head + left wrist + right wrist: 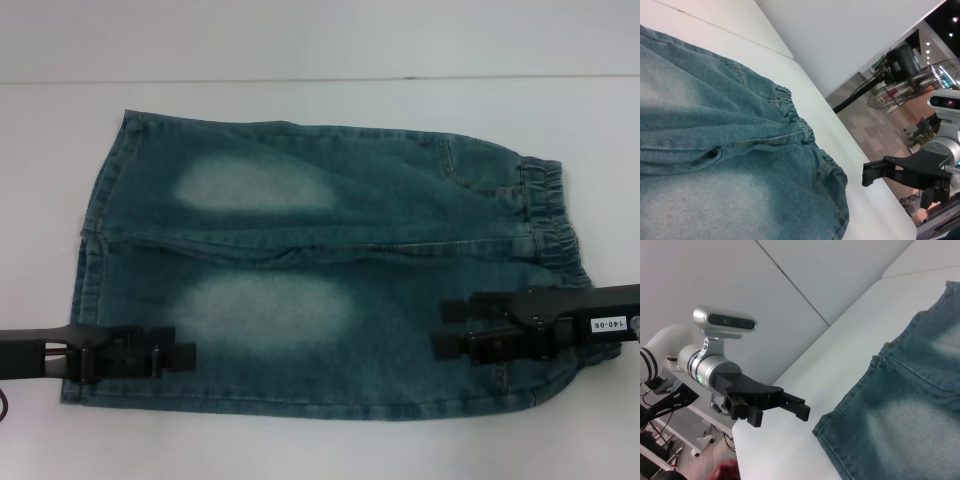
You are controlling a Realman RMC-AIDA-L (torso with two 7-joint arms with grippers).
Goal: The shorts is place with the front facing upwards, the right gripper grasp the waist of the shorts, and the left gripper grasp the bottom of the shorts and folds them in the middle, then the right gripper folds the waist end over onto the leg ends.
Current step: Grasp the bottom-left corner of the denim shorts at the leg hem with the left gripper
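Right tool (447,329): black two-finger gripper on a black arm, reaching in from the bench's right edge and hanging over the near part of the waist end; fingers spread apart, holding nothing. A small white label on the arm reads "140-06". Left tool (185,353): black two-finger gripper on a black arm, silver wrist with a green light ring in the right wrist view, reaching in from the left edge over the near leg hem; fingers parted, holding nothing. Item: blue faded-denim shorts (320,260), lying flat, front up, across the middle of the white bench (320,440), with two pale washed patches. Gathered elastic waistband (550,215) toward the right edge; straight stitched leg ends (88,270) toward the left edge. This placement appears to match each tool to its end for the lengthwise fold. No grasp yet made, judging by the flat cloth. No brand marks legible on the denim.
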